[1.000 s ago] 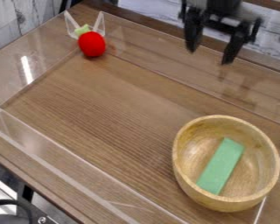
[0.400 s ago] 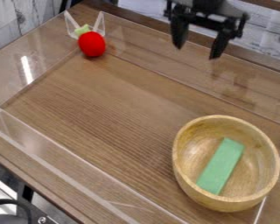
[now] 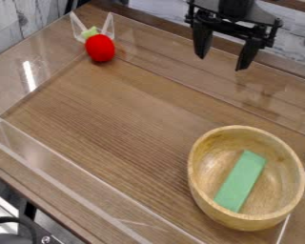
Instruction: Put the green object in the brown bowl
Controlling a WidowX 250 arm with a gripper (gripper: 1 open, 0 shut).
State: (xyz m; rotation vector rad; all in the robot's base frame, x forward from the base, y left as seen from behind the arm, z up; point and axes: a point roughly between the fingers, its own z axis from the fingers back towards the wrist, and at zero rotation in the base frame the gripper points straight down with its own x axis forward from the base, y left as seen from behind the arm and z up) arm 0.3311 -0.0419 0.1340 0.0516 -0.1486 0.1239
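At the far edge of the desk, claw: the black two-fingered claw hung above the wood, pointing down, its fingers spread wide and holding nothing.
Direction to the task's thing: the small flat light-green rectangular block lay well apart from the claw, toward the near right corner of the scene, almost straight below it in the camera view.
Block's long axis: it ran on a slant, its upper end leaning right, its lower end toward the near left.
Block's resting place: it lay flat on the floor of the wide, shallow, light tan wooden bowl, inside the thick rim and touching the bottom.
Task standing: judged from this, the placing looked done, and the claw had only to stay clear.
Nearer arm: only one arm was present, so no choice arose.
Elsewhere: a red round strawberry-like toy sat at the far left, well apart from both claw and bowl.
Surface: the brown wood-grain desk carried a glossy transparent sheet.
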